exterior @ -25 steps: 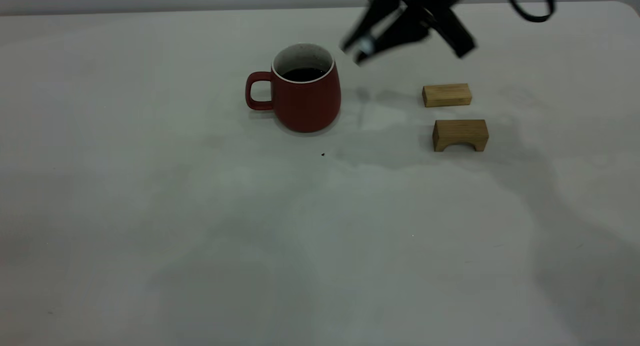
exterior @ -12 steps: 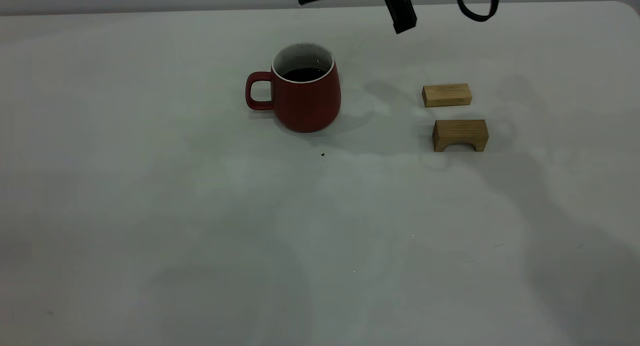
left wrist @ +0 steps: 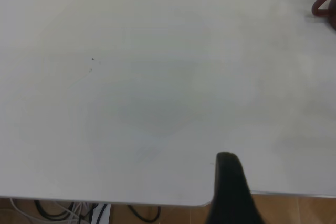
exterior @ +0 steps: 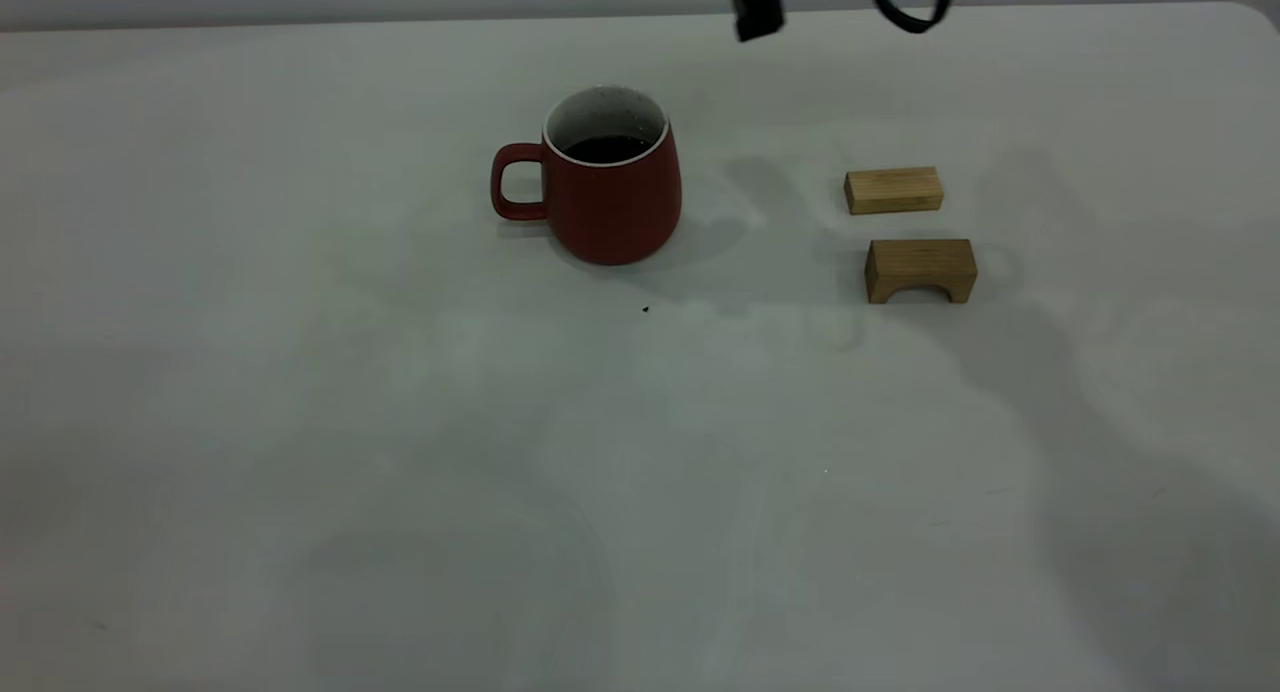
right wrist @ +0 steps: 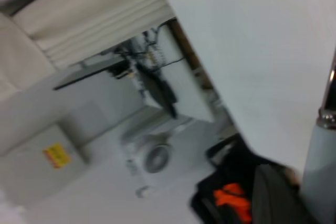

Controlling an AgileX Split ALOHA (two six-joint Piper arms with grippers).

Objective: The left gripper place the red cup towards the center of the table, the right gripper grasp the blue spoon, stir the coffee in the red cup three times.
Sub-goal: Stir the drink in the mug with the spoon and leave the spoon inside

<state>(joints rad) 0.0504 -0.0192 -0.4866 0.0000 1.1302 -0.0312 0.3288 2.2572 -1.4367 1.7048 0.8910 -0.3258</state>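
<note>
a: red cup [exterior: 612, 180] position?
b: upright on the counter [exterior: 400, 422], handle to exterior-view left, coffee [exterior: 606, 149] inside. two wooden blocks [exterior: 893, 190] close together to its right.
a: right gripper [exterior: 757, 7]?
b: mostly out of view at the far edge, above the counter. blue spoon [right wrist: 324, 145] at its wrist view's edge; finger state: cannot tell.
a: left gripper [left wrist: 231, 192]?
b: over the counter's corner, away from the cup; one finger visible, cannot tell.

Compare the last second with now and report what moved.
The right pincer, which hung low beside the red cup, rose and swung back toward the table's far edge; only a tip and a cable loop show now. The cup, its coffee and both wooden blocks stayed put.
</note>
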